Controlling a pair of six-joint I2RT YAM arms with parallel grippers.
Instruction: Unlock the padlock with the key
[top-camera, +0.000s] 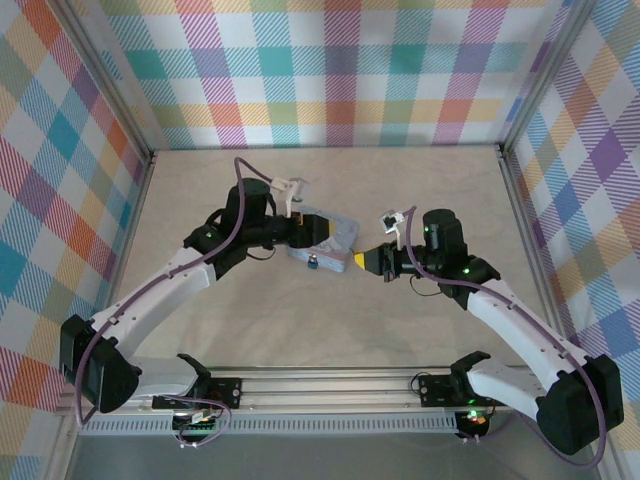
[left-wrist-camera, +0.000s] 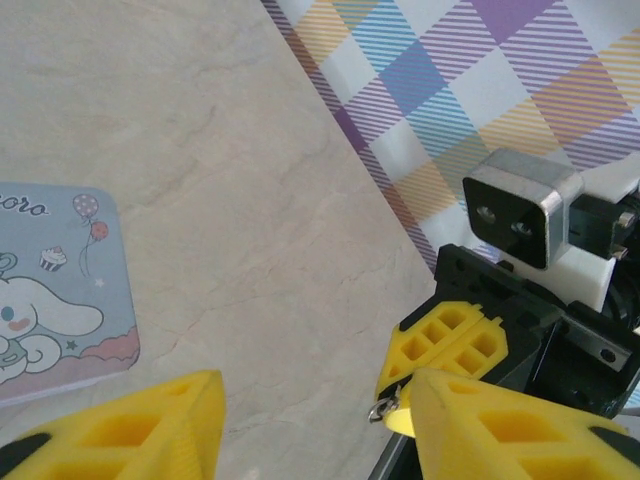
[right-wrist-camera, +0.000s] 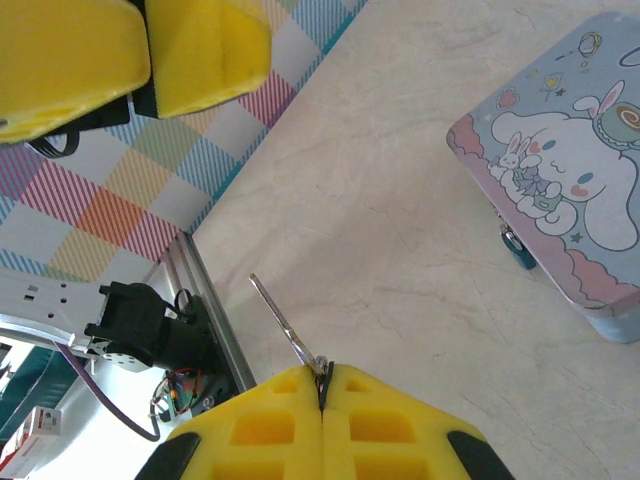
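Observation:
The tiny blue-teal padlock hangs on the front of the pale-blue cartoon tin box; from above the padlock sits at the box's near edge. My right gripper is shut on the thin silvery key, whose blade juts out to the upper left, away from the padlock. In the left wrist view the key pokes from the right gripper's yellow fingers. My left gripper is open high above the tin box, holding nothing.
The plaid enclosure walls ring the marble table. An aluminium rail with the arm bases runs along the near edge. In the top view the two grippers are close together at the tin box.

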